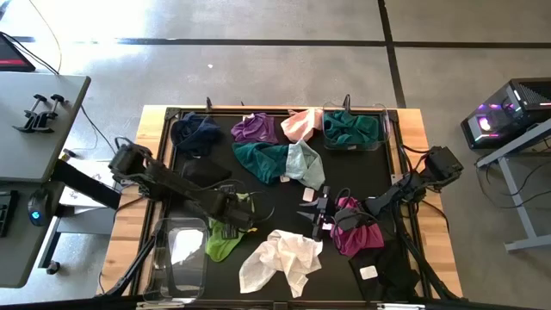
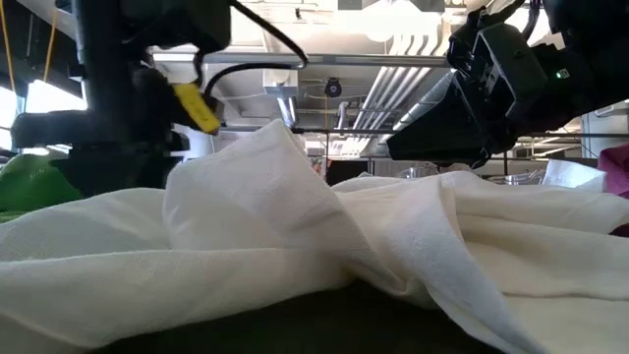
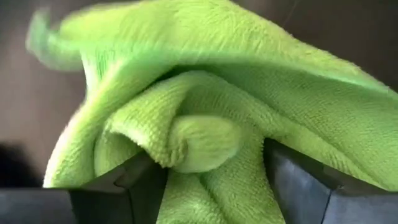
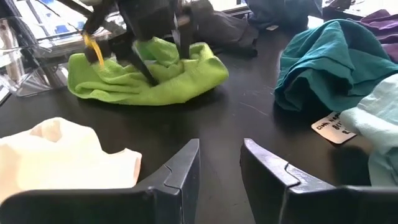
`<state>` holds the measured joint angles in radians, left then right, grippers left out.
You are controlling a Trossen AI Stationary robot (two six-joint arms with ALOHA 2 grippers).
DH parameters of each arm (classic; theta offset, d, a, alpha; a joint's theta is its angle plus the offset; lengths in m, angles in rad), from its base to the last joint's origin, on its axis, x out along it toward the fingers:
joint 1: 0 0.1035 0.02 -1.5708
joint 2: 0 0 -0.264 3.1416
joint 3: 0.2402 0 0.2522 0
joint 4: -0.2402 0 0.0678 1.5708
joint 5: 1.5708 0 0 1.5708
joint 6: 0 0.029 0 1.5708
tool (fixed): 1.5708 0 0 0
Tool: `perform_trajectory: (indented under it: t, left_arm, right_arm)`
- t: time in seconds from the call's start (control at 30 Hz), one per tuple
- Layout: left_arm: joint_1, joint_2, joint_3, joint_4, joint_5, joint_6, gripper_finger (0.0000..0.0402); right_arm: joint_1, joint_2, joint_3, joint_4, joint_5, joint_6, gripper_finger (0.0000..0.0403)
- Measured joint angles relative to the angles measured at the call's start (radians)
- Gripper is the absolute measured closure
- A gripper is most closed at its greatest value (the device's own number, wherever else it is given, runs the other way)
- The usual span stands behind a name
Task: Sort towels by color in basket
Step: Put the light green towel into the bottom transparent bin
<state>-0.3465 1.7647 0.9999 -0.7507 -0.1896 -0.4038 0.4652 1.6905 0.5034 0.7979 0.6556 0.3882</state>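
Note:
A lime towel (image 1: 220,250) lies crumpled on the black mat near the table's front left. My left gripper (image 1: 229,229) stands over it, open and pointing down, its fingers sunk into the lime towel (image 4: 112,81). My right gripper (image 1: 315,215) hovers open and low near the table's middle, with nothing between its fingers (image 4: 221,155). It is beside a magenta towel (image 1: 357,231). A white towel (image 1: 280,260) lies at the front middle. Navy (image 1: 196,131), purple (image 1: 256,127), pink (image 1: 300,125), teal (image 1: 261,159) and mint (image 1: 305,162) towels lie farther back. My left gripper (image 3: 208,168) comes from above, pointing down, with its open fingers (image 3: 134,186) on either side of a raised bunched fold (image 3: 199,140) near the lime towel's middle. The cloth lies against the fingers' inner sides. The towel rests on the mat, not lifted.
A clear bin (image 1: 162,269) stands at the front left corner, close to the lime towel. A clear plastic basket (image 1: 377,143) at the back right holds a teal cloth (image 1: 349,127). A black cloth with a white tag (image 1: 368,272) lies at the front right.

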Motion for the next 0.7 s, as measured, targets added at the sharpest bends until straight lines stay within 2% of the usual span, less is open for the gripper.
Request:
perform_trajectory:
  t: [0.13,0.23,0.53,0.7]
  left_arm:
    - [0.000,0.051,0.005,-0.004,0.001,0.059,0.0173]
    - [-0.004,0.054,0.004,0.000,-0.028,0.070,0.0206]
    - [0.001,-0.033,0.089,-0.012,-0.125,0.196,0.0384]
    - [-0.022,-0.109,0.191,-0.062,-0.224,0.224,0.0382]
  right_arm:
    - [0.000,0.000,0.000,0.000,0.002,0.016,0.0295]
    - [0.000,0.000,0.000,0.000,0.003,0.019,0.0295]
    - [0.000,0.000,0.000,0.001,0.009,0.032,0.0295]
    - [0.000,0.000,0.000,0.000,0.029,0.034,0.0295]
